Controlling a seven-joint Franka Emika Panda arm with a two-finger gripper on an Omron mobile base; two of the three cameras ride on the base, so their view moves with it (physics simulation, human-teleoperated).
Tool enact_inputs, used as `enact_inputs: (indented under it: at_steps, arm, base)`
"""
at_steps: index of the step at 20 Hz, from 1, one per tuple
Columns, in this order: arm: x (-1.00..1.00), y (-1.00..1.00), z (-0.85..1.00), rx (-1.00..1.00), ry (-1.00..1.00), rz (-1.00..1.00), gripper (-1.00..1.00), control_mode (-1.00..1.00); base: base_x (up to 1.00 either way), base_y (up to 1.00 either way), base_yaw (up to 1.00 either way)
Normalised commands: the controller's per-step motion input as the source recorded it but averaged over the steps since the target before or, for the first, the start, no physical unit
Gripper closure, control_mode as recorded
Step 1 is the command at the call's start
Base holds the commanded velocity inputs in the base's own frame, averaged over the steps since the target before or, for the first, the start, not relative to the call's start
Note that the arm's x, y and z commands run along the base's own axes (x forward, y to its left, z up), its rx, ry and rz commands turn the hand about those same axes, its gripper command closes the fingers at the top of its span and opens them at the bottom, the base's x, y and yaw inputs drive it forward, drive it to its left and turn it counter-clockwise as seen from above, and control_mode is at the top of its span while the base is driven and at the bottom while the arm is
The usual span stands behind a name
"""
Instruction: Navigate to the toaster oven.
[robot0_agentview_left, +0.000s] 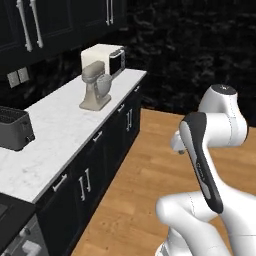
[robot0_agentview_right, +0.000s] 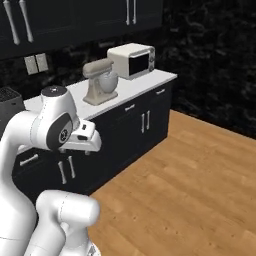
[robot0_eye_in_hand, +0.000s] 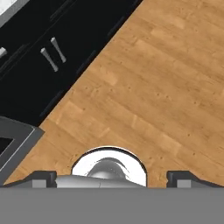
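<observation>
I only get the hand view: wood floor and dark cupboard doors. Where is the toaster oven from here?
Observer: The toaster oven sits at the far end of the white counter, ahead of the robot.
Operator: Anything next to it?
Observer: A beige stand mixer stands just in front of it on the counter.
Operator: Anything else up there?
Observer: A dark grey slot toaster sits nearer the robot, on the same counter.
Operator: And the hand?
Observer: The gripper points down at the floor, fingertips set wide apart.
</observation>
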Motion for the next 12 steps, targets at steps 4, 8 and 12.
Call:
enact_inputs:
  at_steps: [4,8,12]
  arm:
    - [0.00,0.00,0.00,0.00,0.00,0.00,-1.00,1.00]
    - [0.00,0.00,0.00,0.00,0.00,0.00,-1.00,1.00]
    - [0.00,0.00,0.00,0.00,0.00,0.00,-1.00,1.00]
  base:
    - [1.00,-0.52,0.40]
    - [1.00,-0.60,0.40]
    - [1.00,-0.69,0.40]
